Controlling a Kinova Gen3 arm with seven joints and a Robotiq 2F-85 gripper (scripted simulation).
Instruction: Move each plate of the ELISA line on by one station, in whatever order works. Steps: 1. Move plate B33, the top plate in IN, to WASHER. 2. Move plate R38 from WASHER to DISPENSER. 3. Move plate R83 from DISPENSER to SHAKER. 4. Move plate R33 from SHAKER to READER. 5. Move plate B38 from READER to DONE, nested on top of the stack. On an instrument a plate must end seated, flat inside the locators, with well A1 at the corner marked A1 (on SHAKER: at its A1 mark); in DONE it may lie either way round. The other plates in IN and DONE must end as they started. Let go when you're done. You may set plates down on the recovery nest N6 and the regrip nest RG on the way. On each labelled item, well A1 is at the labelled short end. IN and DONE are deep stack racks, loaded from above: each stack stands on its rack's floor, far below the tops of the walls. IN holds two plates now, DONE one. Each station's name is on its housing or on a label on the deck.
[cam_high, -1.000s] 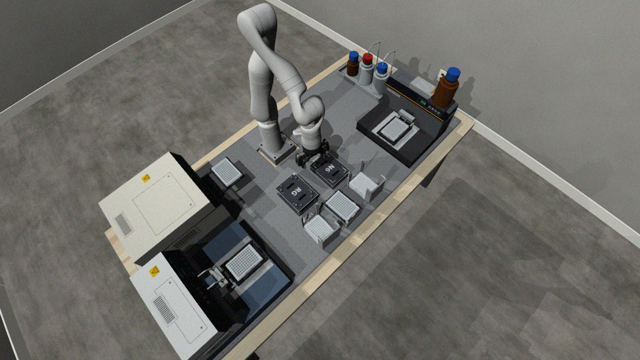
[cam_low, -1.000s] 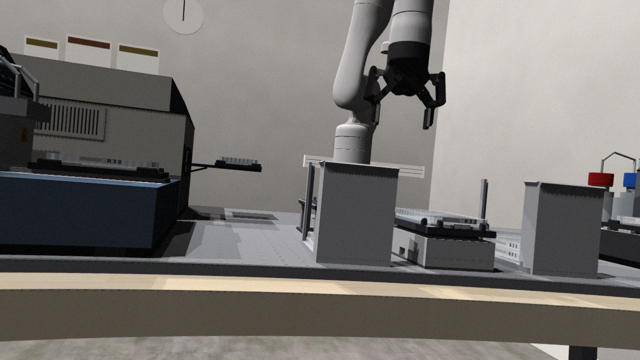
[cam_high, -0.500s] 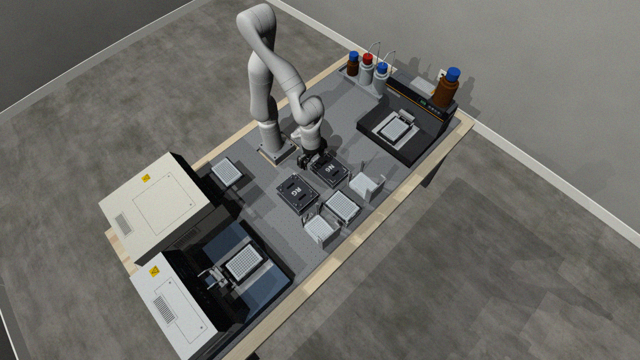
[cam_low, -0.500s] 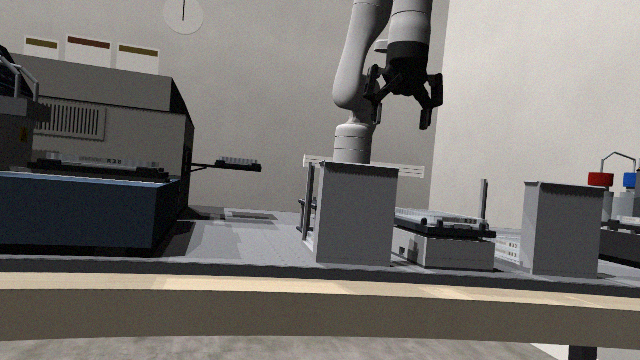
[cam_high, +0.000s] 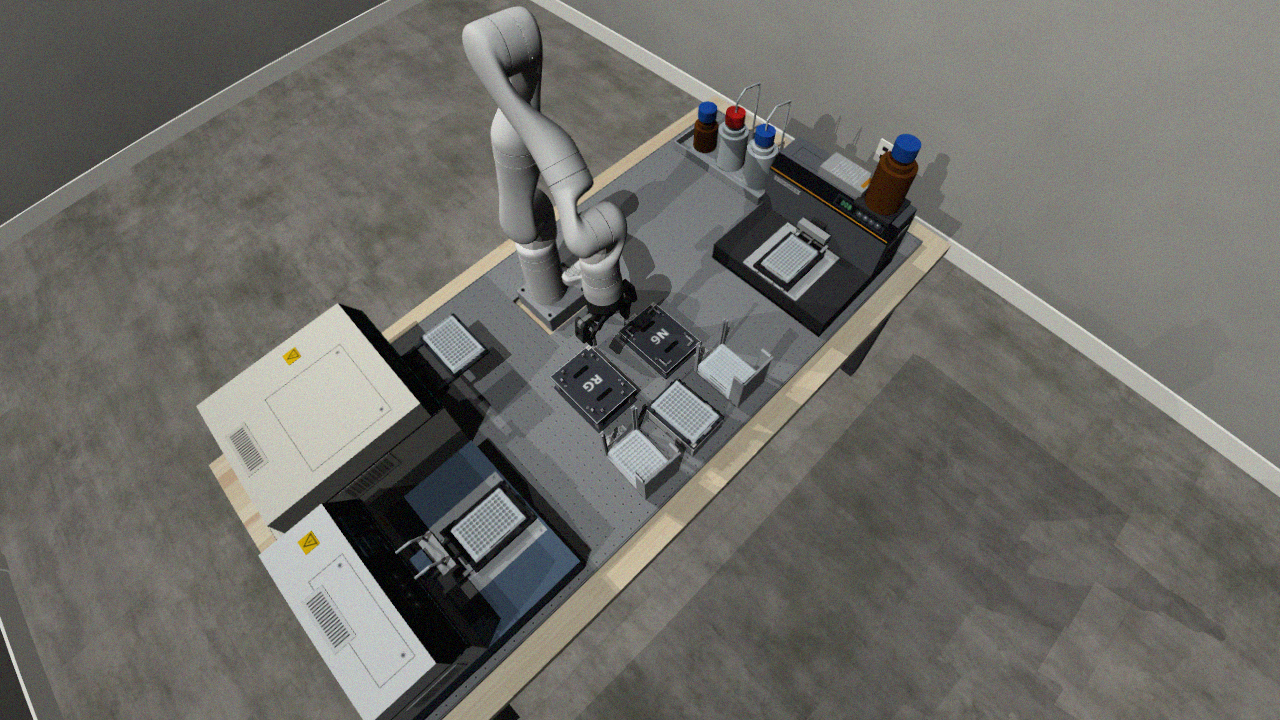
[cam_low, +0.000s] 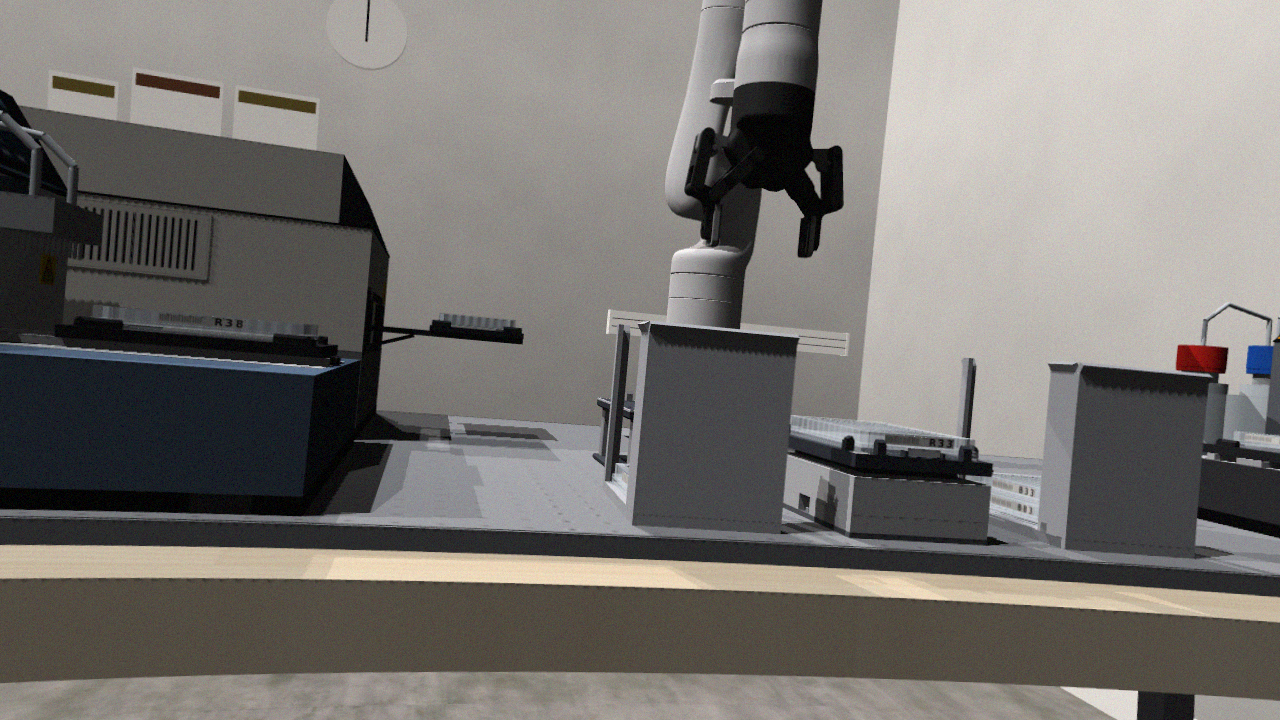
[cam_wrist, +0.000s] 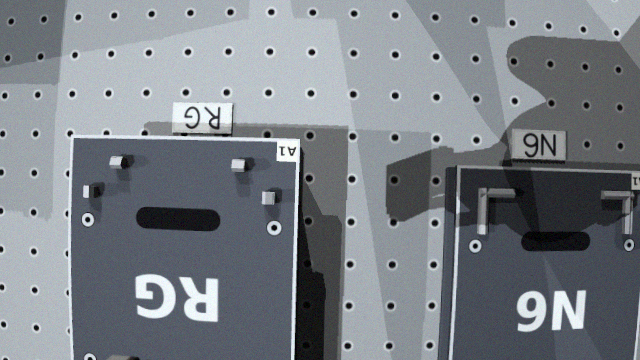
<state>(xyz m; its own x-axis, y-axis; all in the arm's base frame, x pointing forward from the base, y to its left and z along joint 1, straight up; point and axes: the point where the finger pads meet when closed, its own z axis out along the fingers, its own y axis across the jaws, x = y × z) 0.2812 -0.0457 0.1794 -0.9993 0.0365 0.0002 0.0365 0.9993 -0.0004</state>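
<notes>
My gripper (cam_high: 595, 326) (cam_low: 760, 228) is open and empty, hanging well above the deck between the regrip nest RG (cam_high: 599, 390) and the recovery nest N6 (cam_high: 663, 345). Both nests are bare; the wrist view shows RG (cam_wrist: 182, 250) and N6 (cam_wrist: 545, 265), with no fingers in view. Plate R38 (cam_low: 228, 322) (cam_high: 487, 524) sits on the blue-fronted washer. Plate R33 (cam_low: 895, 438) (cam_high: 684, 411) sits on the shaker. One plate lies on the reader's extended tray (cam_high: 453, 342), another on the black dispenser (cam_high: 789, 257). Two stack racks (cam_high: 638, 454) (cam_high: 729, 368) hold plates deep inside.
Tall rack walls (cam_low: 711, 425) (cam_low: 1123, 456) stand on either side of the shaker. Capped bottles (cam_high: 733, 134) and a brown bottle (cam_high: 895, 174) stand at the deck's far end by the dispenser. The arm's base (cam_high: 546, 295) is just behind the gripper.
</notes>
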